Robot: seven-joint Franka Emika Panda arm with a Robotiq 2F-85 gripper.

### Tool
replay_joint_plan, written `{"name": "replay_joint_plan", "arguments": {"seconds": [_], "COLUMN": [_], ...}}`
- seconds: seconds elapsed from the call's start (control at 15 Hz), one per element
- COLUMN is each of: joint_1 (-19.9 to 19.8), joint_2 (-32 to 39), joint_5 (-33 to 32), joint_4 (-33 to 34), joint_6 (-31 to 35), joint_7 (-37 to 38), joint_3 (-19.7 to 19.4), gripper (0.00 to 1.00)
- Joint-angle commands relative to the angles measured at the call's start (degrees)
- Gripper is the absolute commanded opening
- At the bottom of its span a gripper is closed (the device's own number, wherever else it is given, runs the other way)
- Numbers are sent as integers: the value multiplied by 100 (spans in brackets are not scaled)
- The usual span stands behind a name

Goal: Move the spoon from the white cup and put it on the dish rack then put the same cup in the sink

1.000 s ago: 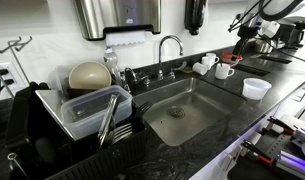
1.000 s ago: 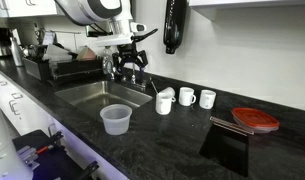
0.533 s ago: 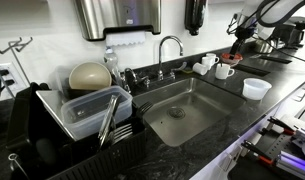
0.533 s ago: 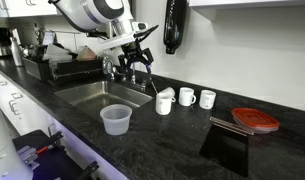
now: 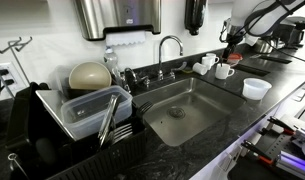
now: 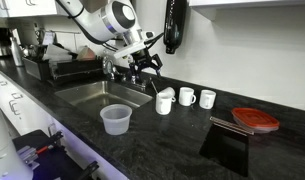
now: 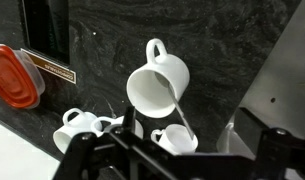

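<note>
One spoon [image 7: 175, 100] leans out of white cup [image 7: 160, 68] twd sink [image 6: 96, 94] (tool [image 6: 144, 68] spread wide).

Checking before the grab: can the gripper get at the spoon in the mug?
Probably yes. The gripper hovers open above the mug, the spoon leans out past its rim, and nothing lies between them.

A small label with text shows in the wrist view.

Both exterior views face the sink [image 5: 197, 100] [image 6: 92, 95] from opposite ends; the wrist view overlooks the white cup [image 7: 164, 72].
</note>
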Motion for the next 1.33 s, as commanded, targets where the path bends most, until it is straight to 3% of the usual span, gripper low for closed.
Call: {"name": "replay_joint_plan", "arguments": {"seconds": [0.0,0.6,0.67,0.73,0.87,1.27], "joint_1": [-8,121,131,138,158,182], "joint_2": [487,1119,1156,1202,1262,1327], "joint_5": [-72,-58,-44,-16,36,1], "joint_4": [411,839,864,889,924,968], "joint_6": [62,6,13,58,84,51], "joint_7": [214,291,298,342,367,385], "joint_3": [-20,-87,-90,-97,-101,-133], "gripper": [100,100,95,72,68,27]}}
